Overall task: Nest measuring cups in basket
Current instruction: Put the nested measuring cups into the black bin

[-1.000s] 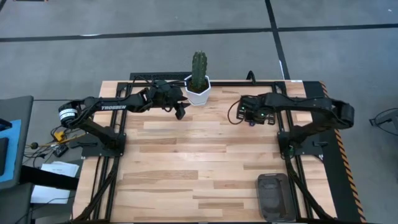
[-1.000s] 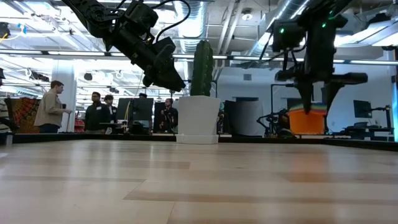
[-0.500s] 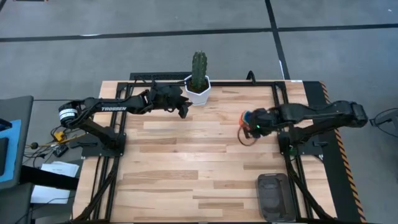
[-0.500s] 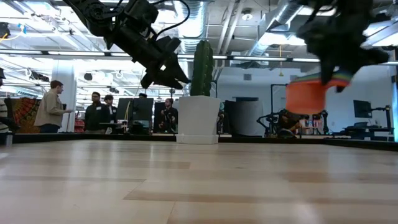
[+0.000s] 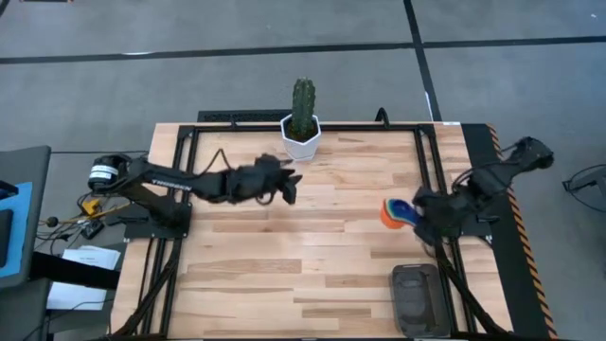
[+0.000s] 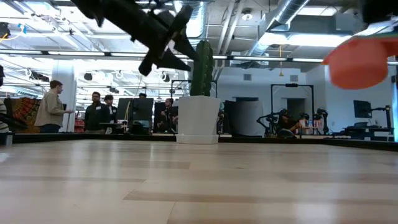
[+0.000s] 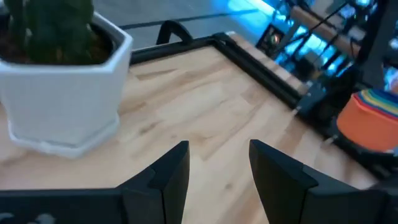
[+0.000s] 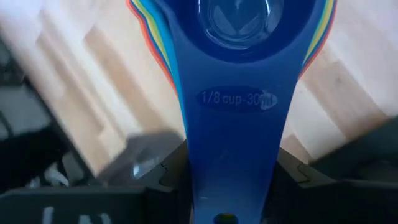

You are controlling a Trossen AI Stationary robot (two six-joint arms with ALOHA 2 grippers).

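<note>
On the pale wooden plank worktop [image 5: 284, 256], your small dark grey rectangular plastic basket [image 5: 417, 298] waits near the front edge. Your right claw [image 5: 423, 210] is clamped on the handles of the nested stack of coloured plastic measuring cups [image 5: 398, 213], carried above the worktop just behind the basket. Next, lower it in. Your left claw [image 5: 289, 187] hangs parted and empty.

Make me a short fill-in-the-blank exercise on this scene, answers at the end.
1. The right gripper holds a nested stack of measuring ____ by the handles.
2. The grey basket sits at the table's near ____ corner.
3. The left gripper is open and holds ____.
4. The white pot holds a ____.

Answers: cups; right; nothing; cactus
</note>
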